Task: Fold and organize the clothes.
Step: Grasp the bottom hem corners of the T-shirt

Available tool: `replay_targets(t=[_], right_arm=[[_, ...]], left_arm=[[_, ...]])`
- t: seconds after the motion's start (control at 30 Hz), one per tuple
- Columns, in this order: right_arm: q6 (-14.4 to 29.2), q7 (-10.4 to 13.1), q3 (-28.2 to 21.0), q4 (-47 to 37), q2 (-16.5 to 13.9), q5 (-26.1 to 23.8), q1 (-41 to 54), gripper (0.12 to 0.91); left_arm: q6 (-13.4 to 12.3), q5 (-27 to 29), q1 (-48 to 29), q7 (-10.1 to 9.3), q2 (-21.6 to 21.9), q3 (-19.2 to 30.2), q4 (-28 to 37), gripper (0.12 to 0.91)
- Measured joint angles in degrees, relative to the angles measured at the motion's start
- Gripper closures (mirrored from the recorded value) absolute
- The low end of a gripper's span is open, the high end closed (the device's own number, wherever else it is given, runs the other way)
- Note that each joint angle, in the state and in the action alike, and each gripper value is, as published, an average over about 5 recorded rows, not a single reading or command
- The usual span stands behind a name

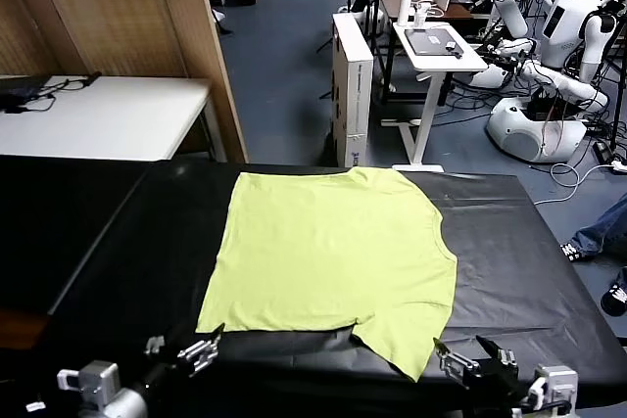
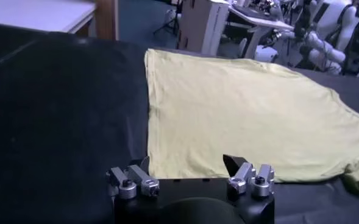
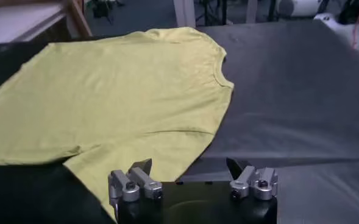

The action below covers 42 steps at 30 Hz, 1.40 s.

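The lime T-shirt (image 1: 333, 256) is lying flat on the black table covering (image 1: 519, 252). The left gripper (image 1: 186, 351) and right gripper (image 1: 470, 357) are hovering at the near edge, jaws apart, holding nothing. The right wrist view is showing the round neck (image 3: 223, 76).

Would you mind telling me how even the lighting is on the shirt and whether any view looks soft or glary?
Head view: the T-shirt is evenly lit, no hard shadows; faint sheen on the black table covering at its far edge. Left wrist view: shirt sharp enough, background robots soft. Right wrist view: mild grey glare on the covering beside the neckline; open right gripper fingers are crisp.
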Motion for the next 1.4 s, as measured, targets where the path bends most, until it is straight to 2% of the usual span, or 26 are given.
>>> replay_targets(t=[0.43, 0.93, 1.0, 1.13, 1.23, 1.33, 1.4], right_arm=[[0.02, -0.16, -3.76, -2.25, 0.96, -1.7, 1.55, 0.118], [0.17, -0.31, -6.28, -4.26, 2.39, -3.5, 3.04, 0.122], [0.17, -0.31, -6.31, -4.41, 2.4, -3.51, 3.16, 0.146], [0.17, -0.33, -6.37, -4.63, 2.5, -3.58, 3.32, 0.247], [0.14, -0.35, -6.39, -4.75, 2.54, -3.64, 3.42, 0.31], [0.12, -0.36, -6.35, -4.81, 2.55, -3.64, 3.41, 0.41], [0.12, -0.37, -6.3, -4.89, 2.62, -3.65, 3.38, 0.509]], left_arm=[[-0.88, 1.34, -1.09, 1.0, -3.03, 0.93, 4.6, 0.123], [-1.65, 1.98, -2.22, 2.11, -3.29, 1.02, 6.82, 0.123], [-1.69, 1.99, -2.39, 2.15, -3.25, 1.05, 7.04, 0.123], [-1.85, 2.02, -2.48, 2.23, -3.35, 1.17, 7.42, 0.135], [-2.12, 2.11, -2.51, 2.32, -3.47, 1.23, 7.83, 0.177], [-2.43, 2.21, -2.47, 2.55, -3.45, 1.22, 8.19, 0.229], [-2.57, 2.3, -2.35, 2.89, -3.37, 1.2, 8.3, 0.27]])
